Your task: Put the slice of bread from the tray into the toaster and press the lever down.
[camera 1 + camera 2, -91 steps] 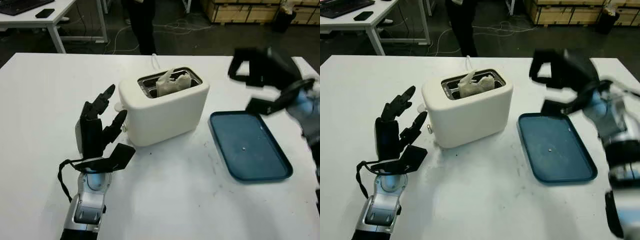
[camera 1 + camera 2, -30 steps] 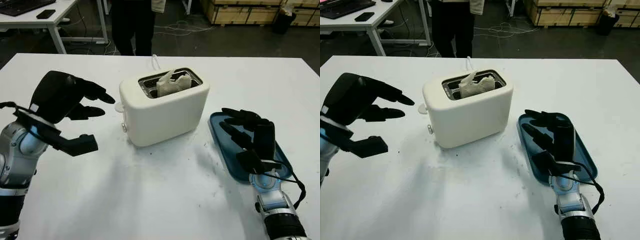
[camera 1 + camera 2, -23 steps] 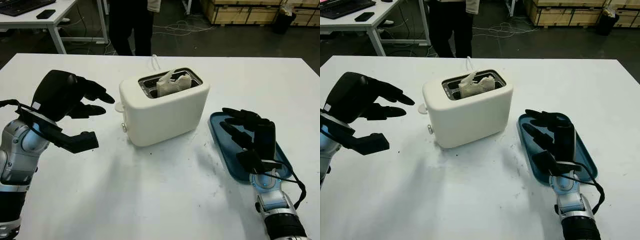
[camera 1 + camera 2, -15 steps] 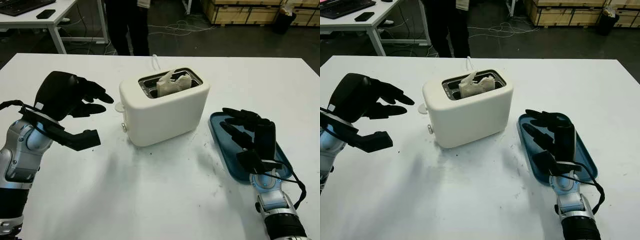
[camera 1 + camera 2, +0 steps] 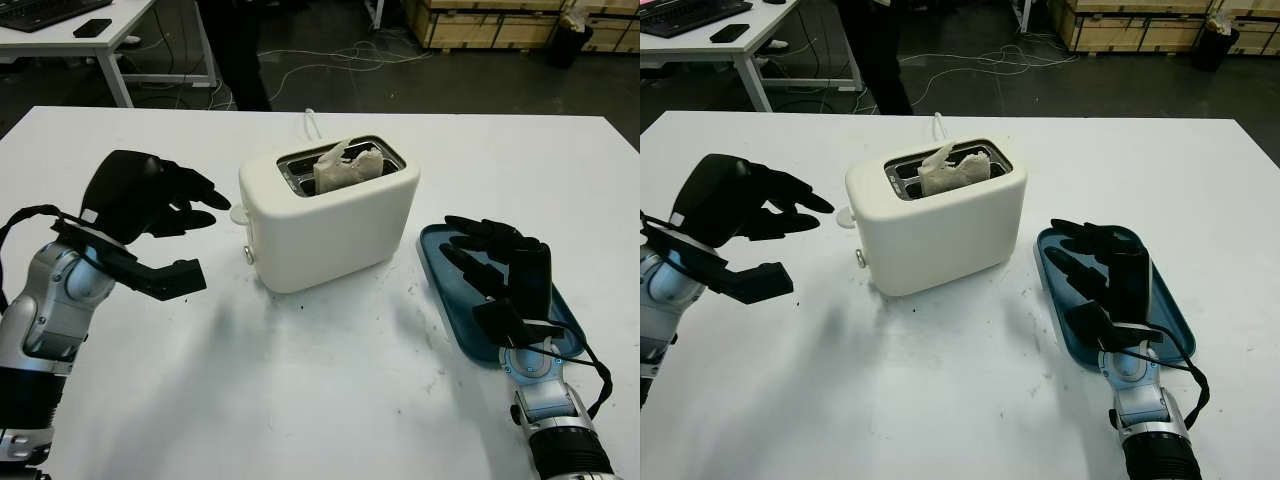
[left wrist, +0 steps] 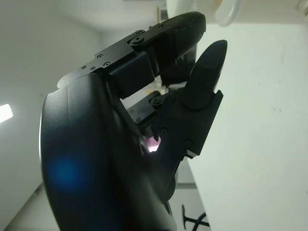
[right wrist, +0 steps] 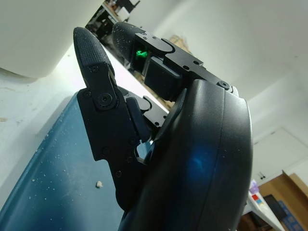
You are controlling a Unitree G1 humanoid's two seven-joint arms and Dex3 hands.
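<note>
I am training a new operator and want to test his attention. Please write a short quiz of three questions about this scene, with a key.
1. True or false: the bread already stands in the toaster slot.
2. Which hand is nearer the lever?
A. left hand
B. right hand
C. both equally
3. Fill in: the right hand is over the ____.

Key
1. True. The bread sticks up out of the slot.
2. A. The left hand hangs in the air with its fingertips pointing at the lever, not touching it.
3. tray. The hand is open and holds nothing.
</note>
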